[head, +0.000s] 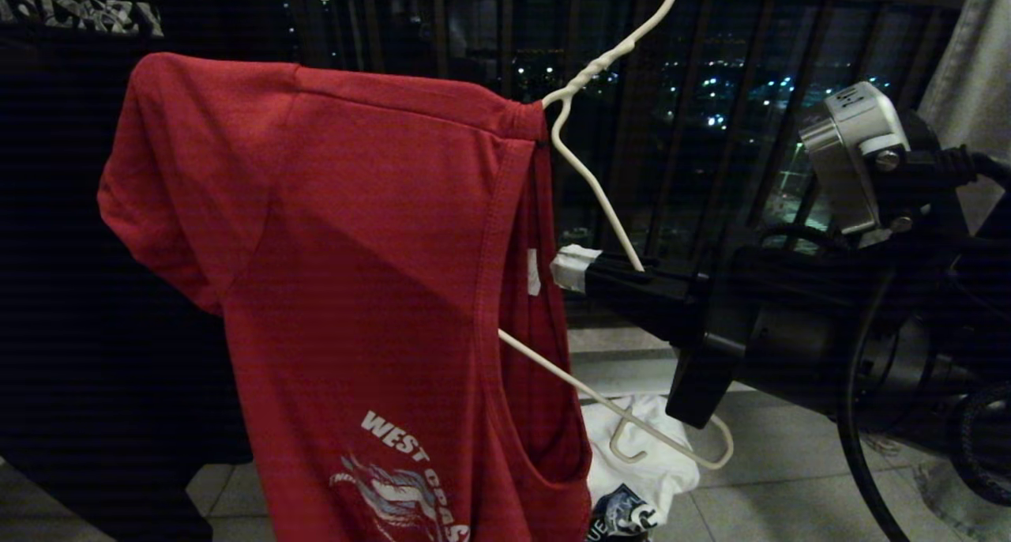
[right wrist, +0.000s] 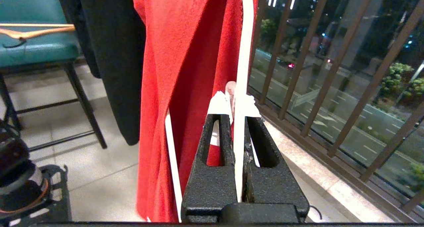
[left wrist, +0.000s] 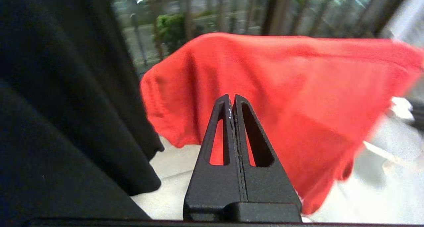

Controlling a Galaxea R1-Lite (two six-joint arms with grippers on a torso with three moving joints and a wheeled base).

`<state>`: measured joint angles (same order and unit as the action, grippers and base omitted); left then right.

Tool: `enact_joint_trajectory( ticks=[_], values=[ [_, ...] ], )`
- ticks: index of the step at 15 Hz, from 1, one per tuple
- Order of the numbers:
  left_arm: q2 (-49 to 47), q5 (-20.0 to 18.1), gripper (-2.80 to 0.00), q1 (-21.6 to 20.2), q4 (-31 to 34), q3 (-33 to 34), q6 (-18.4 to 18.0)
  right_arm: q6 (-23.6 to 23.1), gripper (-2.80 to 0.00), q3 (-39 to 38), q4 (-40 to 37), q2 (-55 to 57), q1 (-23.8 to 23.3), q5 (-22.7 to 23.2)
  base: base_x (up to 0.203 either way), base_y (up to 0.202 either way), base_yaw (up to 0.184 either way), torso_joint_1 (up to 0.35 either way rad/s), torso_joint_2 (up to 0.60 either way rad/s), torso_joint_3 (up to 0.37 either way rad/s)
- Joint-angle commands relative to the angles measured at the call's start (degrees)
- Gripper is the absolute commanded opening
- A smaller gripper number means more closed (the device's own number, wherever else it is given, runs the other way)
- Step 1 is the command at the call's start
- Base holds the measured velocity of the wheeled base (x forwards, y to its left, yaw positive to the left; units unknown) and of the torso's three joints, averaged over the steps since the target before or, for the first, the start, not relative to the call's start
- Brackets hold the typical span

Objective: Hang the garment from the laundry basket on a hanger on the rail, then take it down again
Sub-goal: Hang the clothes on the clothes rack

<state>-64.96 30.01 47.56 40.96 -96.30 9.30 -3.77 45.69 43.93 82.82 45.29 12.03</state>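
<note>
**Right gripper clamps hanger, shirt half on**

Right gripper [right wrist: 236, 116] pinched tight on the wire hanger [head: 588, 175]. Red shirt [head: 355, 273] covers only one hanger shoulder; other arm bare, near window bars [right wrist: 308, 41]. Left wrist cam only: left gripper [left wrist: 231, 101] fully closed, empty, short of shirt, black garment [left wrist: 66, 104] beside it. White shirt on the floor below.

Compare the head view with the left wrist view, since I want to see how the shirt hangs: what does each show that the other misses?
Only the head view clearly shows the white wire hanger, clamped by the shut right tool, the shirt's white lettering, and a white shirt on the floor. Only the left wrist view shows the left tool, shut on nothing, pointing at the cloth. Both show the red shirt, with one shoulder on the hanger in the head view, and the black shirt beside it.
</note>
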Motion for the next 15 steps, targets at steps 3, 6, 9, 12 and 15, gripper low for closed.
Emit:
enact_joint_trajectory(
  ticks=[3, 6, 9, 12, 15],
  values=[
    [-3.61, 0.55, -2.80, -13.35, -10.26, 4.07, -4.99, 0.08, -2.80, 0.36, 0.27, -0.12, -0.29, 0.09, 0.000, 0.000, 0.000, 0.000, 0.00, 0.000],
    [-2.10, 0.66, -2.80, -16.98, -19.02, 8.30, -9.40, 0.16, -2.80, 0.36, 0.27, -0.47, -0.38, 0.18, 0.000, 0.000, 0.000, 0.000, 0.00, 0.000],
    [6.24, 1.62, -2.80, -18.74, -19.27, 14.40, -9.60, 0.16, -2.80, 0.36, 0.27, -0.96, -0.46, 0.18, 0.000, 0.000, 0.000, 0.000, 0.00, 0.000],
    [17.83, 1.83, -2.80, -31.32, -19.62, 25.89, -9.49, 0.16, -2.80, 0.36, 0.27, -2.19, -0.38, 0.18, 0.000, 0.000, 0.000, 0.000, 0.00, 0.000],
    [26.66, 1.75, -2.80, -42.12, -19.92, 37.09, -8.85, 0.16, -2.80, 0.28, 0.13, -2.96, -0.38, 0.18, 0.000, 0.000, 0.000, 0.000, 0.00, 0.000]
  ],
)
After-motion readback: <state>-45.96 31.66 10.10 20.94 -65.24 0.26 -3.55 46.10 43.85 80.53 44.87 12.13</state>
